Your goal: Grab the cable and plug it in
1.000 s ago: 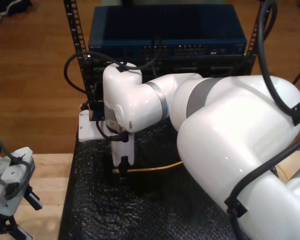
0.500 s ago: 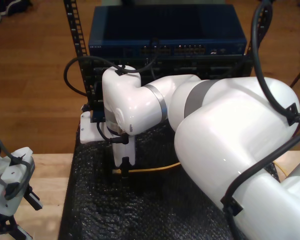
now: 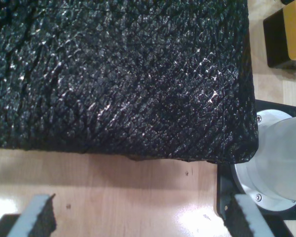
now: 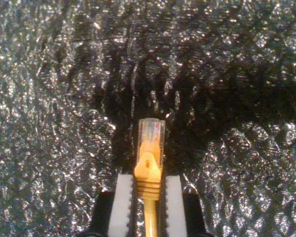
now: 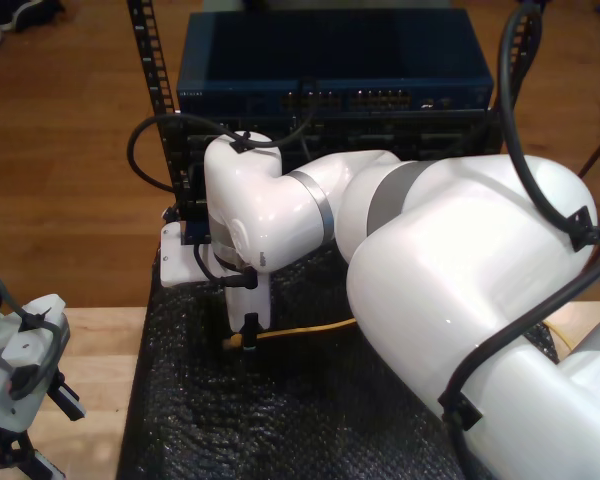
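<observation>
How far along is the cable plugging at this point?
Done: my second end effector is shut on the yellow cable just behind its clear plug. In hand: the plug sits low over the black bubble-wrap mat. Left: carrying it up to the blue network switch and inserting it in a port. My first end effector is open and holds nothing.

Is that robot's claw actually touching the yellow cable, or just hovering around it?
Touching. In the second wrist view, my second gripper has both white pads pressed against the cable just behind its clear plug, with no gap on either side.
</observation>
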